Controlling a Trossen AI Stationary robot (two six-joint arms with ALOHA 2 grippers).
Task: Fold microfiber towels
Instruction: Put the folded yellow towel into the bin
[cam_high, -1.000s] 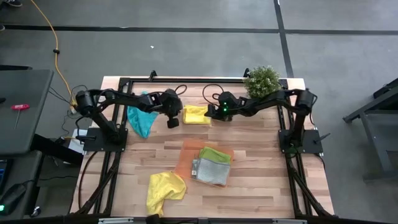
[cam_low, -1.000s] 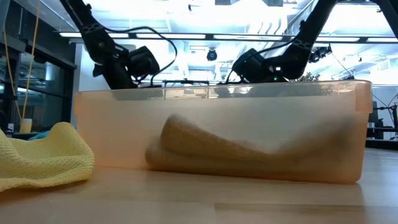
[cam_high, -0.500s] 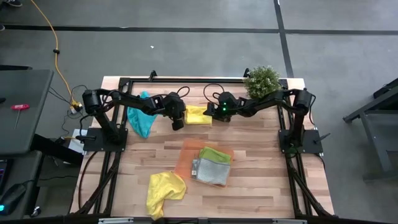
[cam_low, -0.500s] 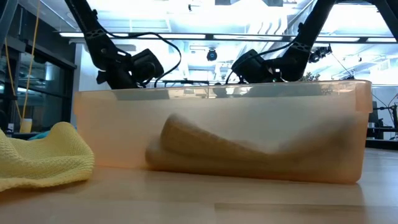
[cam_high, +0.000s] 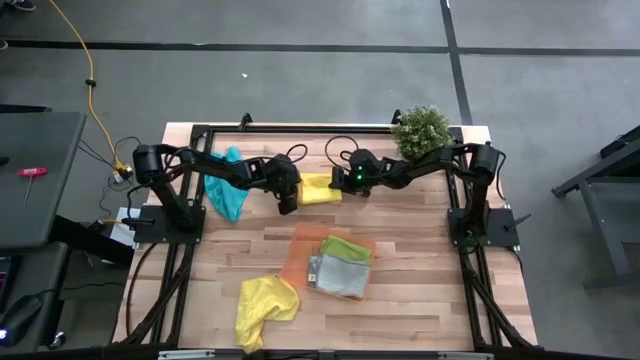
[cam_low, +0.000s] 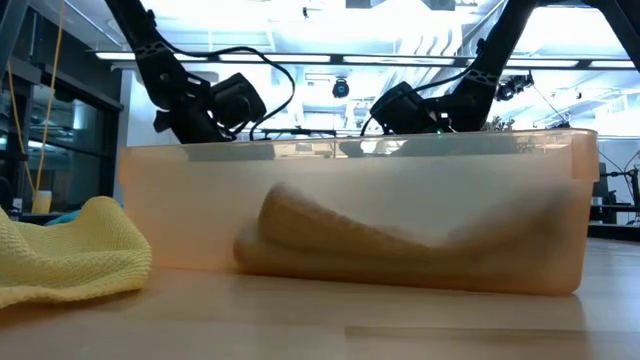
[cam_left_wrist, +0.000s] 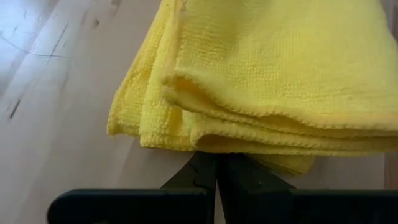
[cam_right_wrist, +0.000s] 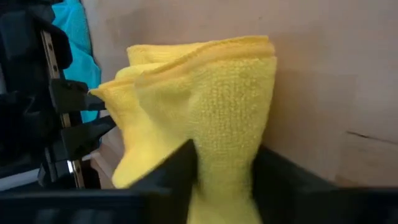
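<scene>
High view: folded yellow towel (cam_high: 317, 187) lies at the table's far centre between both grippers. Left gripper (cam_high: 288, 203) at its left edge; right gripper (cam_high: 337, 184) at its right edge.

Left wrist view only: left fingers (cam_left_wrist: 205, 180) pressed together, tips just at the towel's layered edge (cam_left_wrist: 261, 93), holding nothing.

Right wrist view only: right fingers (cam_right_wrist: 180, 168) straddle a ridge of the towel, part-closed on the cloth.

Teal towel (cam_high: 226, 190) lies behind the left arm. Second yellow towel (cam_high: 264, 305) is crumpled near the front. Green towel (cam_high: 346, 247) and grey towel (cam_high: 337, 276) lie on the orange tray (cam_high: 300, 250), whose wall fills the low view (cam_low: 350, 215).
</scene>
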